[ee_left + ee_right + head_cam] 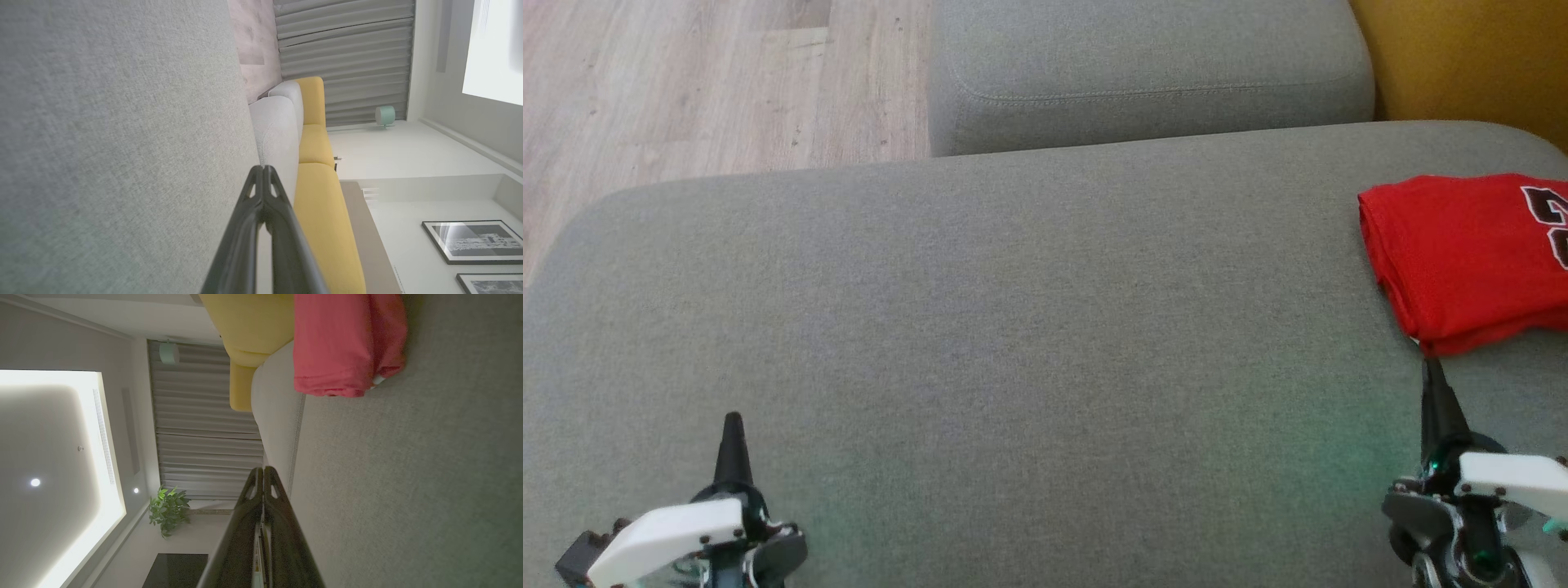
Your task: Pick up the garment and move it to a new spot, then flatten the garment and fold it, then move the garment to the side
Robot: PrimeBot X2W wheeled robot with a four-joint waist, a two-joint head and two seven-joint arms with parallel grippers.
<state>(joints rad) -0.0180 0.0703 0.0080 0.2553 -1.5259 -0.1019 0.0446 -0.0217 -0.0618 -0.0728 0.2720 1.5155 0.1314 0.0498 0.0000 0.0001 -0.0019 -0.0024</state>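
Note:
The garment is a red jersey with dark lettering, folded into a compact stack at the right edge of the grey sofa seat. The right wrist view has the same red garment ahead of the fingers, lying flat on the cushion. My right gripper is shut and empty, its tip just short of the garment's near corner. My left gripper is shut and empty at the lower left, over bare cushion. In the wrist views both pairs of fingertips meet with nothing between them.
A second grey cushion stands behind the seat. Yellow upholstery shows at the back right. Wooden floor lies beyond the seat's left end. Grey curtains and framed pictures are in the room.

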